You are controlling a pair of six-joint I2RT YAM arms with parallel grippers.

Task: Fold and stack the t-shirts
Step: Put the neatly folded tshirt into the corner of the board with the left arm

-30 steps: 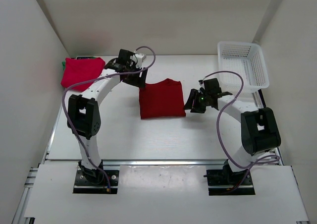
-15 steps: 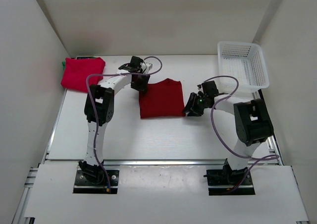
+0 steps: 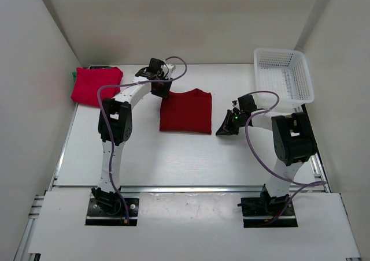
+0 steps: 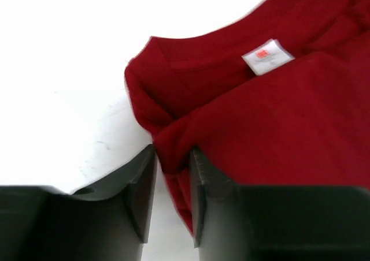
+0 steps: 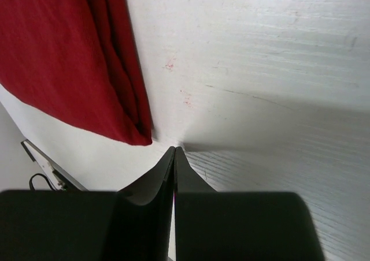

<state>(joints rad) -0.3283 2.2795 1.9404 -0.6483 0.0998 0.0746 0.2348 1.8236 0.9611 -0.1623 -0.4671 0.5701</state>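
My left tool is open around an edge fold of the red t-shirt; its white neck label faces up; the white counter lies beside it.

This is a robotics lab test cell, not a home or a shop. A plain white bench is boxed in by bare white panels on three sides. Along its near edge runs a slotted aluminium frame rail. Two white-and-black robot arms, the left arm and the right arm, are bolted there on black base plates, with loose purple cables trailing. The only furnishing is a white mesh basket.
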